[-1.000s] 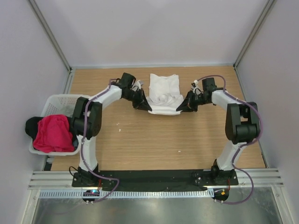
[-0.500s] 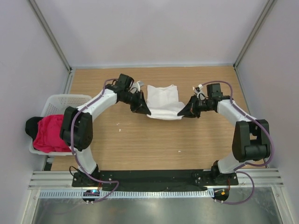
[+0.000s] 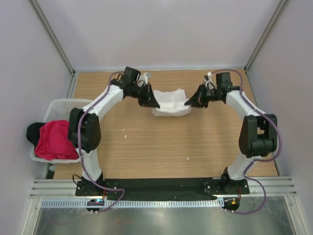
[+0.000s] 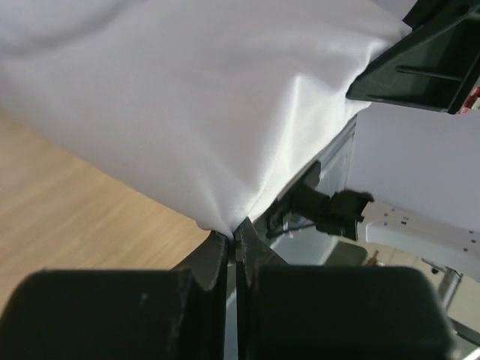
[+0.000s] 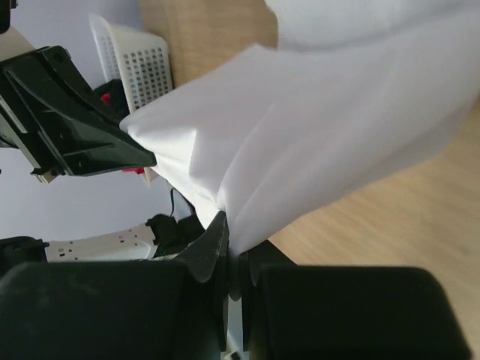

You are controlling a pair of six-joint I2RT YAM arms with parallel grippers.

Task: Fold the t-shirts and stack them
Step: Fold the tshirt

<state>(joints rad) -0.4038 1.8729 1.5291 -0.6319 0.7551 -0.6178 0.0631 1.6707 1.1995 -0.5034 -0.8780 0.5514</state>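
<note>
A white t-shirt (image 3: 170, 102) lies partly folded at the back middle of the table, its front edge lifted off the wood. My left gripper (image 3: 155, 104) is shut on the shirt's left corner (image 4: 225, 217), the cloth pinched between the fingertips. On the other side my right gripper (image 3: 186, 104) is shut on the right corner (image 5: 240, 225), and white cloth spreads away from it. A pink-red t-shirt (image 3: 53, 140) and a black one (image 3: 33, 131) sit in the basket at the left.
A white lattice basket (image 3: 63, 105) stands at the table's left edge, also seen far off in the right wrist view (image 5: 142, 64). Bare wooden table (image 3: 166, 147) stretches in front of the shirt. Metal frame posts and walls close in the back corners.
Both grippers have carried the white shirt's front edge toward the back of the table, folding it over itself. The visible shirt is now shorter.
</note>
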